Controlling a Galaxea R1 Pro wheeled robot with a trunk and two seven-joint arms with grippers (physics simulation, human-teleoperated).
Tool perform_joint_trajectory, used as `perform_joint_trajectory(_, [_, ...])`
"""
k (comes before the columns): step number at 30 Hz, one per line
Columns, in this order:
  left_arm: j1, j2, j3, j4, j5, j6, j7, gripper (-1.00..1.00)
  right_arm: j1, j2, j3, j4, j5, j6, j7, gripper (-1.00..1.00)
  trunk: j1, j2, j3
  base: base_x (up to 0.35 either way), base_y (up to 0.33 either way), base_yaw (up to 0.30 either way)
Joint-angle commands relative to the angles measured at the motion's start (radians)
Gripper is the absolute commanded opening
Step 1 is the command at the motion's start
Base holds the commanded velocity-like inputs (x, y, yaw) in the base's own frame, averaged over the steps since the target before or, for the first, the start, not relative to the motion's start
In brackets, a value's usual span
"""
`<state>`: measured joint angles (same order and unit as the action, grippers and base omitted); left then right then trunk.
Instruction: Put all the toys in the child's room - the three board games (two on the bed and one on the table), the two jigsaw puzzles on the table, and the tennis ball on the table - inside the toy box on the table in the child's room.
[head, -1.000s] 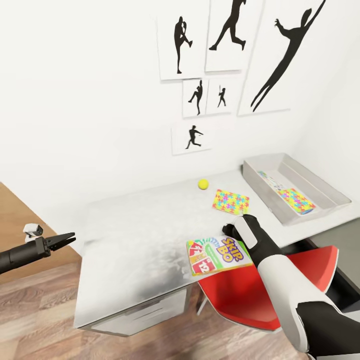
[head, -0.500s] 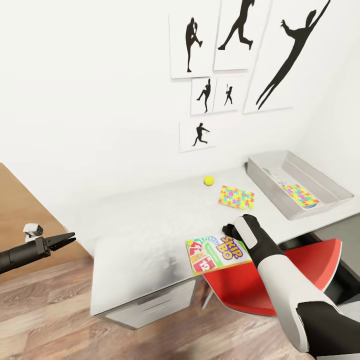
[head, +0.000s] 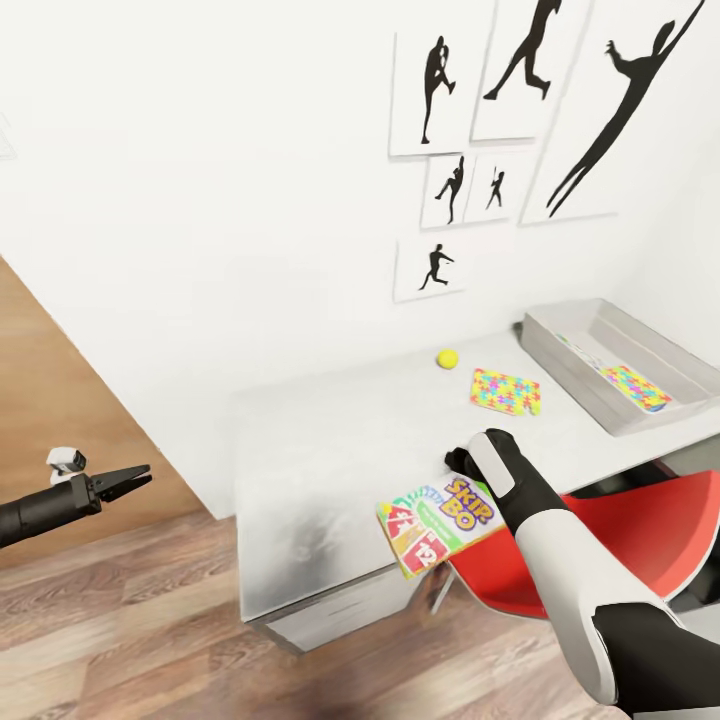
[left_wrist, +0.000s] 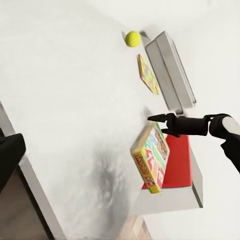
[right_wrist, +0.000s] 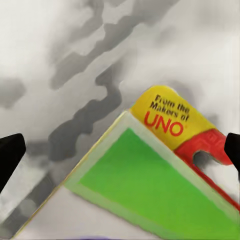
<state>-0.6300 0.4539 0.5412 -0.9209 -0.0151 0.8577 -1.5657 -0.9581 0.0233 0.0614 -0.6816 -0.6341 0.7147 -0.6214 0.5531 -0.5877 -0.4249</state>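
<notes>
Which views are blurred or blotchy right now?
Right wrist view: soft and smeared, grey blotches on the table, though UNO on the Skip-Bo box is readable. Head view: sharp, mottled grey patch on the tabletop near its front edge. Left wrist view: same dark smudge.

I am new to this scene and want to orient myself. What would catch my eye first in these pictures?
The colourful Skip-Bo game box stands out first, at the front edge of the white table, with the right gripper at its far side. Behind it lie a mosaic jigsaw puzzle and the tennis ball, beside the grey toy box. Black sports silhouettes cover the wall.
</notes>
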Motion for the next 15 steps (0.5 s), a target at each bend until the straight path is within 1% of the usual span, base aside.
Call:
perform_joint_trajectory(1, [-0.001,0.0,0.0,0.0,-0.002,0.011,-0.005,1.0,-0.001,0.0,0.003,-0.001,-0.015,0.0,-0.01,1.0,0.0,-0.001,-0.001,0.0,0.287,0.0])
perform_joint_trajectory(3, [-0.001,0.0,0.0,0.0,-0.002,0.011,-0.005,1.0,-0.001,0.0,0.003,-0.001,-0.015,0.0,-0.01,1.0,0.0,-0.001,-0.001,0.0,0.265,0.0])
perform_joint_trajectory(5, [-0.001,0.0,0.0,0.0,-0.002,0.011,-0.005,1.0,-0.001,0.0,0.003,-0.001,-0.015,0.0,-0.011,1.0,0.0,-0.001,-0.001,0.0,0.143,0.0])
perform_joint_trajectory(15, [0.0,0.0,0.001,0.0,-0.002,0.011,-0.005,1.0,-0.001,0.0,0.003,-0.001,-0.015,-0.001,-0.01,1.0,0.0,-0.001,-0.001,0.0,0.027,0.0])
